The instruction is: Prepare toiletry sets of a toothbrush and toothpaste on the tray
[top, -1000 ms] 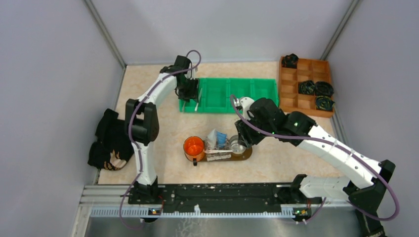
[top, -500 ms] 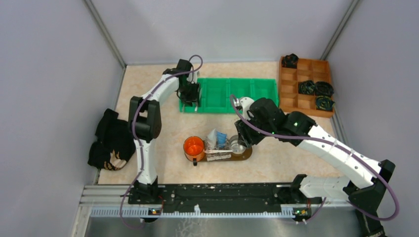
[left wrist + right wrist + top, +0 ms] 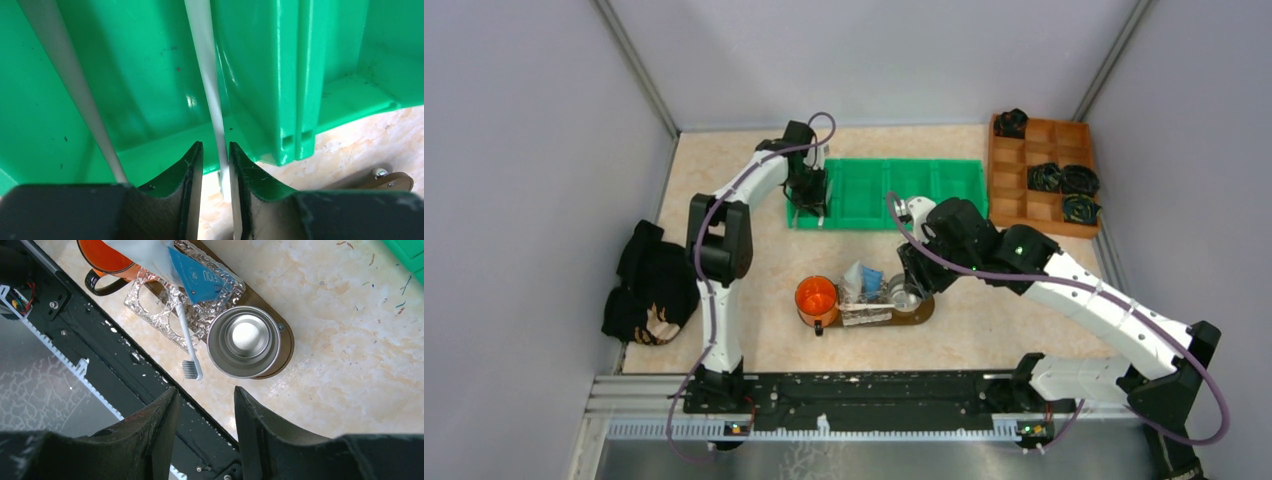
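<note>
The tray (image 3: 924, 310) is set near the middle of the desk (image 3: 864, 250), with the compartmented bin (image 3: 904, 190) behind it and the compartmented box (image 3: 1009, 185) to that bin's right. On the tray a mug (image 3: 816, 297) is placed at the left end, a metal cup (image 3: 905, 297) at the right, and a foil pack (image 3: 155, 305), tube (image 3: 200, 275) and toothbrush (image 3: 186, 342) between them. Two sticks (image 3: 207, 85) are leaned in the bin's left compartment. A cloth bundle (image 3: 646, 285) is laid at the desk's left edge.

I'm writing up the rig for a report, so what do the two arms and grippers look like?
The left arm and right arm have white links, black joint housings and a looping purple cable each. A small green light glows on the right arm. The left gripper and right gripper are dark, with tapering tips.
</note>
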### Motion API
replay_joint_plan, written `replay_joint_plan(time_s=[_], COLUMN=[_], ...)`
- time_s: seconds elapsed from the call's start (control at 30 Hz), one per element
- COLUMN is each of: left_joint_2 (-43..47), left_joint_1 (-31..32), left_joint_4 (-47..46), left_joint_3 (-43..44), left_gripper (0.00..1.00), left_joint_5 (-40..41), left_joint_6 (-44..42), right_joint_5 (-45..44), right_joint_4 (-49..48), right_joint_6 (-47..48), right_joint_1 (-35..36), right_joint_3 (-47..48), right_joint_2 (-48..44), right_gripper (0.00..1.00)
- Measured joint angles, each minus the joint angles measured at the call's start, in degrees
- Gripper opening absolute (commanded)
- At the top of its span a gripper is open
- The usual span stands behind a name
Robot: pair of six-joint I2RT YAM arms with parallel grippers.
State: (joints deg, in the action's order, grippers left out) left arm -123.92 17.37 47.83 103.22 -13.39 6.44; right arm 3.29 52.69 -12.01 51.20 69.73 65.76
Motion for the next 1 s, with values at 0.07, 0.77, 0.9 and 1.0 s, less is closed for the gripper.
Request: replay_joint_plan(time_s=[0.07,0.77,0.9,1.0], left_joint_2=[-0.5,2.3,5.7,9.4], left_joint_1=[0.0,0.0,0.0,0.2], left_joint_4=[0.0,5.4,8.4,9.7], left_joint_3=[0.2,7.4,9.8,9.4], left_gripper=[0.21,0.17,0.14,0.12], left_joint_5=[0.4,6.1,7.5,8.5], left_joint_6=[0.1,2.5,3.0,3.2], right_joint_5=[0.0,0.6,0.9,1.1], right_joint_4=[0.0,-1.0,-1.1,-1.3], right_joint_6=[0.0,0.3,0.3,0.3], right_joint_1=[0.0,-0.7,-0.7,-0.7], right_joint_3=[-0.1,-1.9,-2.4,-2.6], right_joint_2=[0.0,-0.1,-0.2,-0.2], right_gripper=[0.45,0.45,0.45,0.45])
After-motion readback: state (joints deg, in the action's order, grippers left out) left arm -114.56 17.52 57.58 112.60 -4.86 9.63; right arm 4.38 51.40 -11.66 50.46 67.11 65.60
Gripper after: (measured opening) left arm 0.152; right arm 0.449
